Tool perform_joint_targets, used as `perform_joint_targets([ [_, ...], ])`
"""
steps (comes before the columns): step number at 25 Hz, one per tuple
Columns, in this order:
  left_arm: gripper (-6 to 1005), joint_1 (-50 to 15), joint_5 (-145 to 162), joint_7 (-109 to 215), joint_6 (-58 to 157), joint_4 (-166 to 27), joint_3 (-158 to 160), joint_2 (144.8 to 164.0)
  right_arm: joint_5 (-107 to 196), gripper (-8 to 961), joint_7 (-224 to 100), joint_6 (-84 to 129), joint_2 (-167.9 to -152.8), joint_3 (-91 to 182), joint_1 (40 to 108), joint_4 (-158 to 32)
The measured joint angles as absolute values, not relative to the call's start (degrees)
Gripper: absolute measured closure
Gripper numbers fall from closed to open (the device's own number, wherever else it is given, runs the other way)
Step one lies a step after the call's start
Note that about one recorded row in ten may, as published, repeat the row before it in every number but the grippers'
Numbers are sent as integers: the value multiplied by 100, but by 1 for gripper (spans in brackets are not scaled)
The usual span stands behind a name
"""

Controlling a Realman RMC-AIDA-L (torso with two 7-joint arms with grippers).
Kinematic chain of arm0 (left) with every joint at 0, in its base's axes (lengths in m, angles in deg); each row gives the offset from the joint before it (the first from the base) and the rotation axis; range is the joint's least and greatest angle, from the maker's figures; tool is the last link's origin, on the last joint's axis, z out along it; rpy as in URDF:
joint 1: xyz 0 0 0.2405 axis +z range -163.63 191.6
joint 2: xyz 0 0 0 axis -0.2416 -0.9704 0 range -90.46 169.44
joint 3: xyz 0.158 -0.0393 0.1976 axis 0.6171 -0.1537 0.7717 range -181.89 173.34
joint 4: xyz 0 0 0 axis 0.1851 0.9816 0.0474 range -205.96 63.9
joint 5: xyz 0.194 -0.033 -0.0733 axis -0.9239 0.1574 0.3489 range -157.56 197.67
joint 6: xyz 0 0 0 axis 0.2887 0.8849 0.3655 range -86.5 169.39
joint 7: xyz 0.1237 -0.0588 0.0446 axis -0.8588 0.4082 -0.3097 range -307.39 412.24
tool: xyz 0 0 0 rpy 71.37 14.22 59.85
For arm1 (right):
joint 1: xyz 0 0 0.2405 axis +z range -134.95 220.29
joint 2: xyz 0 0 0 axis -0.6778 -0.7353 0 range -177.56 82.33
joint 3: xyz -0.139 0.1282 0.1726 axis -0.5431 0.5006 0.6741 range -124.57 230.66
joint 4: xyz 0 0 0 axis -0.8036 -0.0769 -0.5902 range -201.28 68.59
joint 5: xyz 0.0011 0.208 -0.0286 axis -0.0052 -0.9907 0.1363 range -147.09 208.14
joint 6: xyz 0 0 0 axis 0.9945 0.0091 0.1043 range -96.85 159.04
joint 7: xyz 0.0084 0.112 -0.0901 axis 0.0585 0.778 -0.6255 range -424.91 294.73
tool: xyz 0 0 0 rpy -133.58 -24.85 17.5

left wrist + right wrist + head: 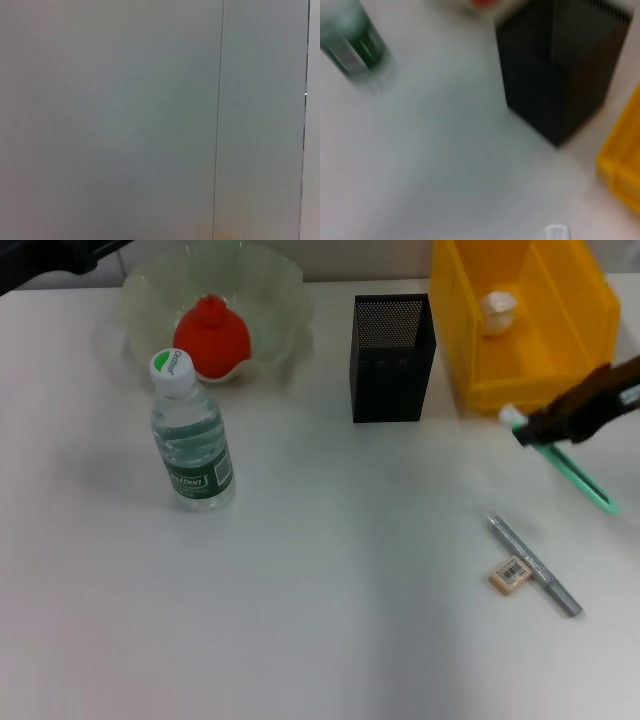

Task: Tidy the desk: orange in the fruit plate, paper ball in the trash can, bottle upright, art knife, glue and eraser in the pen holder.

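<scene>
A pen-like stick (pixel 534 565), slim and grey, is seen lying flat on the white counter (pixel 320 640) nearest the camera, toward the right. A small tan eraser (pixel 509 575) with a barcode label lies just beside it, touching or nearly touching its shaft. Beyond these, the right gripper (pixel 545 428) is held above the counter at the right edge, its jaws pinched on a green art knife (pixel 572 470) with a white cap, which is tilted and lifted clear of the surface. A black mesh pen holder (pixel 393 357) stands upright near the middle, well apart from the art knife. A yellow trash can (pixel 525 310) is placed at the far right, with a white paper ball (pixel 498 310) inside it. On the left, a water bottle (pixel 190 435) stands upright with its cap on. Behind it, a clear fruit plate (pixel 270 300) holds a red-orange fruit (pixel 212 335). The left arm (pixel 50 260) is parked at the far left corner; the state of its jaws cannot be told. In the right wrist view, the pen holder (pixel 560 70) and bottle (pixel 355 45) are shown blurred.
</scene>
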State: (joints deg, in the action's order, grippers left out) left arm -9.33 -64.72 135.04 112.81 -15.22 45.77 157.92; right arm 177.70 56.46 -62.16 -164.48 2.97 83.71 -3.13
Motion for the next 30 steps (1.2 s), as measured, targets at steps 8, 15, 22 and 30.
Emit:
perform_joint_targets([
  [8, 336, -930, -6453, 13307, 11237, -1595, 4475, 15793, 14100, 726, 3743, -5973, -16113, 1514, 8037, -1816],
  [15, 336, -936, -6372, 13163, 11231, -1787, 4440, 15801, 12399, 703, 733, -4374, -16686, 1475, 8232, -3276],
  [22, 336, -890, -6167, 12938, 11278, -2035, 4442, 15791, 11539, 680, -972, -3493, -16698, 1268, 8836, -4418],
  [30, 336, -784, -6033, 12894, 11296, -2176, 4433, 15796, 11520, 654, -1095, -3073, -16684, 1253, 8994, -4663],
])
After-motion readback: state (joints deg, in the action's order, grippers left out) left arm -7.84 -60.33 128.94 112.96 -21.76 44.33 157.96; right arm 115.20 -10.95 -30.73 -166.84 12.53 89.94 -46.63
